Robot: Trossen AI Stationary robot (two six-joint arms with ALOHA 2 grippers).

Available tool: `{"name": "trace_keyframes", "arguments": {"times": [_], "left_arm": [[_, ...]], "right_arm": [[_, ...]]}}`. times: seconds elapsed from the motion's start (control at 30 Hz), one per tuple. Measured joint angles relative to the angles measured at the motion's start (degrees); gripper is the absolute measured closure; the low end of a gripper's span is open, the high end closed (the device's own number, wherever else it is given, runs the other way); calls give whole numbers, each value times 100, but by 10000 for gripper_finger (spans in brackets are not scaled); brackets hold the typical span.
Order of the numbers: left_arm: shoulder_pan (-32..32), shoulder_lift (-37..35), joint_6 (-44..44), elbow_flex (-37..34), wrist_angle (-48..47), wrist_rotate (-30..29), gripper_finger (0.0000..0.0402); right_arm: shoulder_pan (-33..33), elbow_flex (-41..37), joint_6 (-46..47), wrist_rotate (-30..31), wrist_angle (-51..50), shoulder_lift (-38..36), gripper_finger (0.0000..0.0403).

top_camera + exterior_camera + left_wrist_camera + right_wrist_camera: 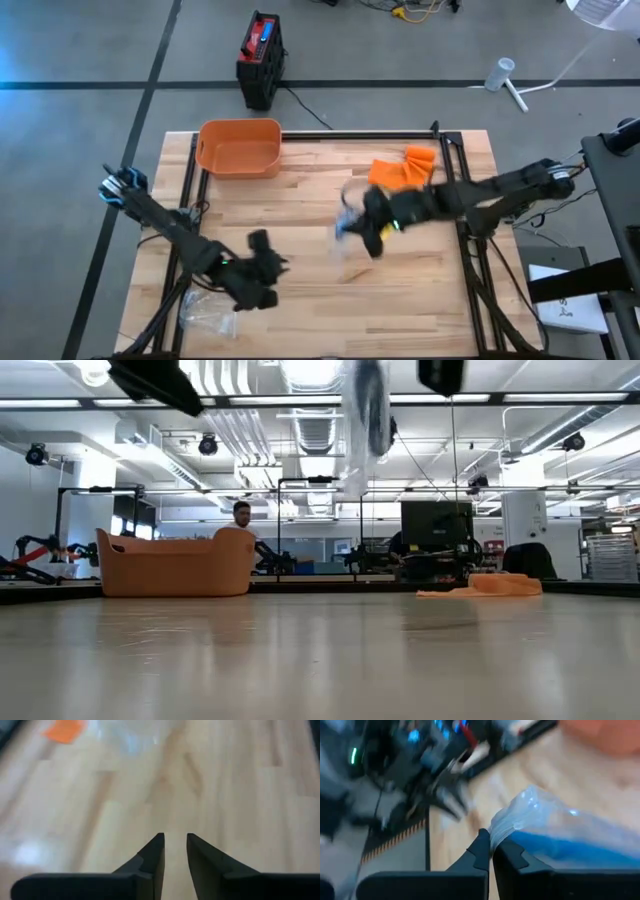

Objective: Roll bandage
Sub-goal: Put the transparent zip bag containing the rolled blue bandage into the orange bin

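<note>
Barely begun: the right gripper (491,851) has its jaws clenched on a clear bag (555,830) holding the blue bandage, lifted above mid-counter (330,300). The left gripper (175,852), jaws slightly parted and empty, hovers near the front-left corner. Unpacking and rolling remain.

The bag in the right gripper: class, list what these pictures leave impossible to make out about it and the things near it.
- Bag contents: something blue shows in the right wrist view, but blur and crinkled plastic hide what it is.
- Bag in the low view: its top is cut off by the picture's edge, and the right gripper holding it is mostly out of frame there.
- Clear plastic by the left gripper: too small in the high view to identify.
</note>
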Motion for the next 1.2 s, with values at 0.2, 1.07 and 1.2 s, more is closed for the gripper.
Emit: {"name": "trace_keyframes", "arguments": {"times": [0.2,1.07,1.2], "left_arm": [[-622,-523,-507,-128,-635,-992,337],[-1426,-983,-680,-361,-721,-1213,399],[-1431,-985,-680,-374,-726,-1217,399]], "right_arm": [[-1362,1280,-446,-1096,344,1034,400],[-4073,6028,76,-3785,197,5955,400],[-4106,6023,-442,-3819,-632,5953,401]]}}
